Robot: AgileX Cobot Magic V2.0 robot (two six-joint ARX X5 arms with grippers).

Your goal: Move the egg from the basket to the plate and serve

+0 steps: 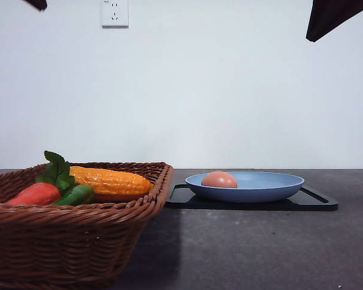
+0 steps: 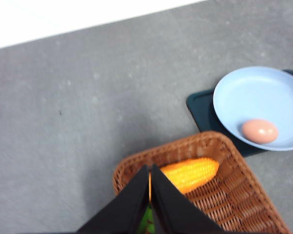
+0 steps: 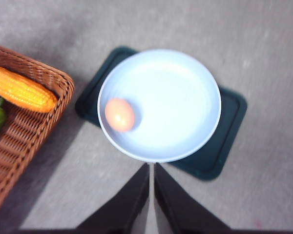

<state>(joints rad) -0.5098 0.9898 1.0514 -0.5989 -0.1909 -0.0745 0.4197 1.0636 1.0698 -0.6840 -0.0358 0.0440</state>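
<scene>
The pinkish-brown egg [image 1: 219, 179] lies in the left part of the blue plate [image 1: 272, 184], also seen as the egg [image 3: 119, 114] on the plate [image 3: 176, 97] and the egg [image 2: 260, 131] on the plate [image 2: 254, 92]. To the plate's left stands the wicker basket [image 1: 78, 223], its rim [image 3: 63, 80] close to the tray. My left gripper [image 2: 150, 169] is shut and empty, high above the basket [image 2: 234, 190]. High over the table just in front of the plate, my right gripper [image 3: 151, 165] is shut and empty too.
The plate rests on a flat black tray [image 1: 317, 202]. In the basket lie a yellow-orange corn cob [image 1: 112, 180], a carrot [image 1: 35, 194] with green leaves and a green vegetable [image 1: 77, 194]. Grey tabletop [image 1: 260, 248] spreads in front of the tray. A white wall stands behind.
</scene>
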